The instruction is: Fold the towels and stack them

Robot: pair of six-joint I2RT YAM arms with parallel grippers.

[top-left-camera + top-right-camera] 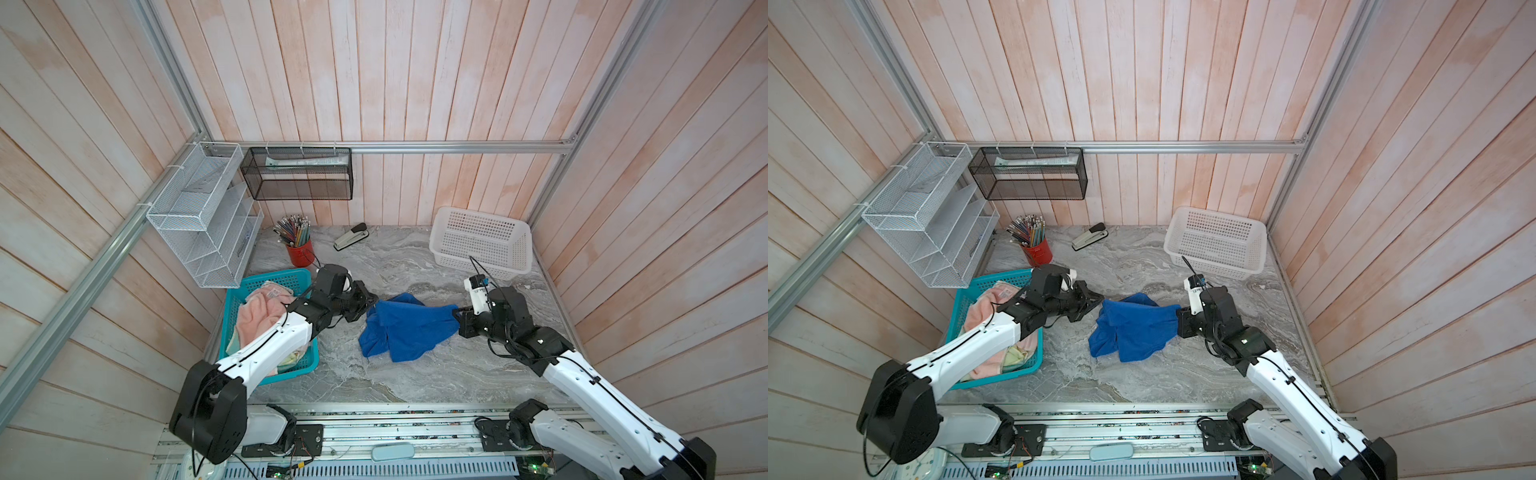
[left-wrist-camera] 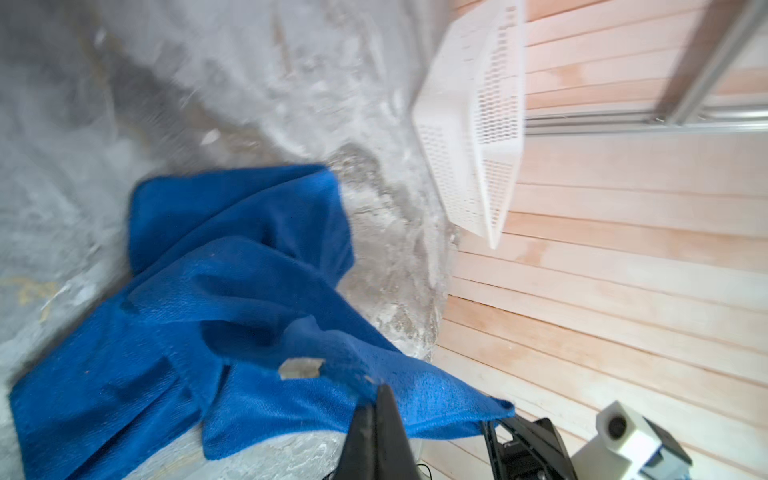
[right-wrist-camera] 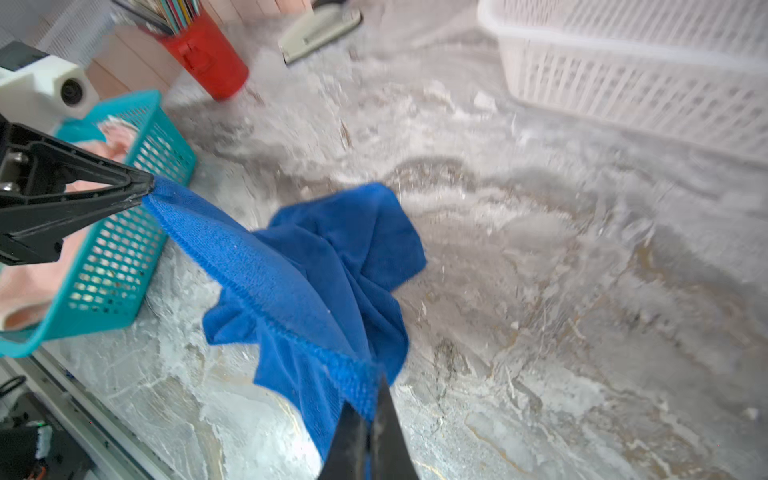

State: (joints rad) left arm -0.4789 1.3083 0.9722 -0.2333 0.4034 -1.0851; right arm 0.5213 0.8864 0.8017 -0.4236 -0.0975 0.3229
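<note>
Pressed together on a hemmed corner, the right gripper holds up one end of the single royal blue terry towel. The left gripper pinches the opposite corner, which the right wrist view shows plainly. The towel's crumpled middle rests on the grey marble tabletop, with open marble in front. Both top views show two baskets. One is teal plastic and holds a salmon-pink towel and a pale yellow cloth; the other is white.
</note>
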